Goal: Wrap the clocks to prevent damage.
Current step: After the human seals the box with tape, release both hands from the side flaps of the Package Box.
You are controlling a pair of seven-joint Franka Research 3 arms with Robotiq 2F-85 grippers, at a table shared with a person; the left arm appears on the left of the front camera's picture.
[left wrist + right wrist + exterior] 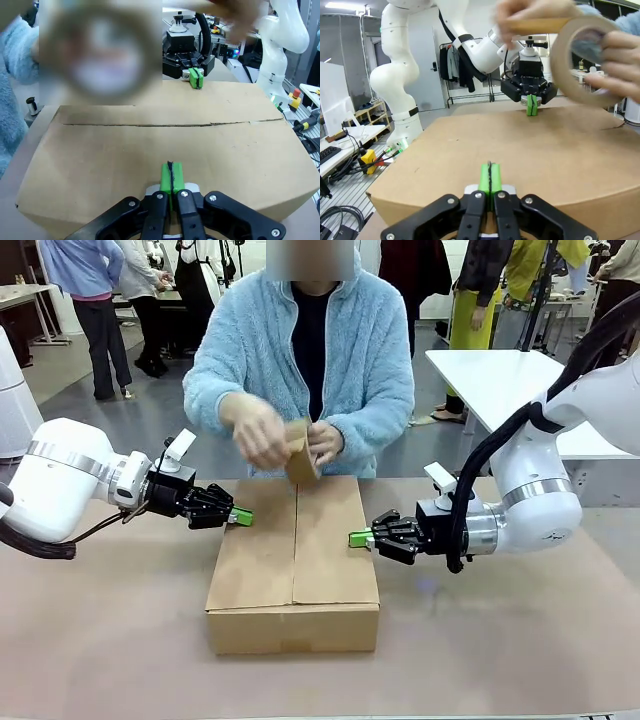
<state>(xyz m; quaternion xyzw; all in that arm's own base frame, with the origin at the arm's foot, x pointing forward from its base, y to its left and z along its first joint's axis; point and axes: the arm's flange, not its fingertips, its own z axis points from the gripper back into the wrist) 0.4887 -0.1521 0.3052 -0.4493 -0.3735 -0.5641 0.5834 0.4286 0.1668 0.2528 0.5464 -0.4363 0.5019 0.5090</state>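
Brown paper covers the table [110, 640], with a busy workroom behind the person; on it sits a closed cardboard box [293, 570], flaps meeting along a seam that runs toward the person.

Judging by this, the wrapping is past and the step in hand is sealing: the person holds a tape roll [299, 455] in both hands over the box's far edge, right hand [255, 430] and left hand [325, 443] working at it; the two arms appear to be holding the flaps down.

Left gripper [241, 516] lies at the box's left side, its green pads pressed together with nothing between them; in its own wrist view the tips [171, 177] rest on or just over the box top, and I cannot tell whether they touch. Right gripper [360, 538] mirrors it on the right side, pads likewise pressed together and empty, tips at the right flap.

No clock or bubble-wrap bundle is to be seen; presumably it lies inside the box, under the flaps, so below and between the two sets of jaws, though that is a guess.

Next, tape must run along the seam; that calls for both grippers to keep steady pressure either side of it and stay off the tape's path.
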